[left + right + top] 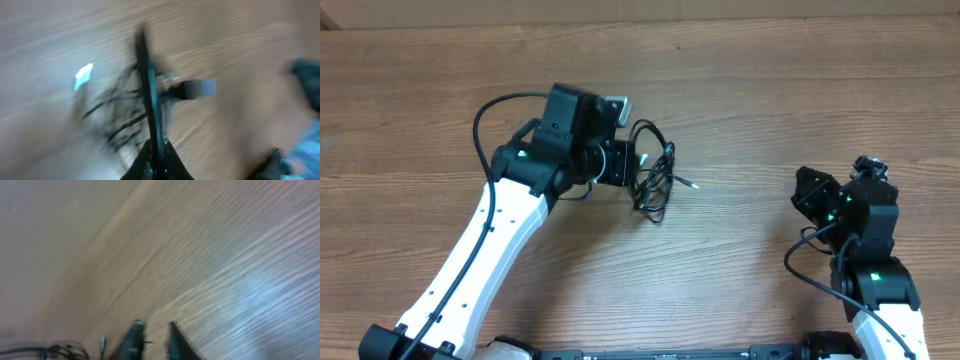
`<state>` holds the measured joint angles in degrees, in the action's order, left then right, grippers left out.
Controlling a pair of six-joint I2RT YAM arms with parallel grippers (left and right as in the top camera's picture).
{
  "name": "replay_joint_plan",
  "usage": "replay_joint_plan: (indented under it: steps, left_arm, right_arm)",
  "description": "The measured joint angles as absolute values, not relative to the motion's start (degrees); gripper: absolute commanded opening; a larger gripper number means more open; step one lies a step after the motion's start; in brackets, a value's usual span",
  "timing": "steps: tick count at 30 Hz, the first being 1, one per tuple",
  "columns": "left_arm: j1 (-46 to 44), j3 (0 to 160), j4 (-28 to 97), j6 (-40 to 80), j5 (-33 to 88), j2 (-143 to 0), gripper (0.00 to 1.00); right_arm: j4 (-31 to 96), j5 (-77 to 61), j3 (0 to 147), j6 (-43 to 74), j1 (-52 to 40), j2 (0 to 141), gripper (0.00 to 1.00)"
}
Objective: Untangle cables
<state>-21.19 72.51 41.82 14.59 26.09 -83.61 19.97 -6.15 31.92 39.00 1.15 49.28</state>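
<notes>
Two pincers: left pincer, pressed together amid the cables, holds the whole tangle up; right pincer slightly spread

Wooden table; tangled black cables held above it.

Above the table, near the centre: cables hanging from left gripper; right gripper well apart, rightward.

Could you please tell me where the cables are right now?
In the overhead view, the cables are bunched in a tangle near the centre, right at the tip of the left gripper and far from the right gripper.
</notes>
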Motion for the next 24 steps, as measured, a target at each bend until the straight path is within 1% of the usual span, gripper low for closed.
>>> replay_joint_plan:
  steps: [1,2,4,5,8,12,15,17,19,21,24]
  left_arm:
    - [-20.9,72.5,38.9,13.9,29.6,-83.2,0.04]
    - [-20.8,72.5,36.7,13.3,32.8,-82.8,0.04]
    - [-20.6,72.5,34.2,12.7,37.8,-82.1,0.04]
    - [-20.6,72.5,33.0,12.5,40.0,-82.0,0.04]
    - [-20.5,72.5,29.7,11.9,46.2,-81.8,0.04]
    - [-20.5,72.5,24.7,12.8,52.7,-81.8,0.04]
    - [-20.5,72.5,19.7,14.6,57.0,-81.8,0.04]
    - [-20.5,72.5,16.6,16.2,59.2,-81.8,0.04]
    - [-20.5,72.5,14.7,18.2,60.6,-81.8,0.04]
    - [-20.5,72.5,14.1,20.6,61.8,-81.8,0.04]
    - [-20.5,72.5,12.0,22.6,63.9,-81.8,0.04]
  right_arm:
    - [19.3,-8.7,31.9,38.2,1.1,50.0,0.36]
    - [18.1,-13.8,31.9,36.5,1.1,51.2,0.47]
    - [17.0,-19.4,31.9,34.6,1.1,52.4,0.54]
    - [15.8,-24.9,31.9,32.1,1.1,53.4,0.57]
    - [15.0,-35.7,31.9,27.8,1.0,55.9,0.59]
    - [14.5,-43.0,31.9,24.1,-0.6,58.8,0.59]
    - [12.5,-45.3,31.9,22.9,-3.4,60.5,0.61]
    - [10.4,-46.2,31.9,22.5,-5.3,60.9,0.66]
    - [8.0,-46.6,31.9,22.3,-6.5,60.9,0.67]
    - [4.5,-46.1,31.9,23.8,-7.9,60.9,0.67]
    - [2.5,-41.7,31.9,28.5,-9.4,60.9,0.68]
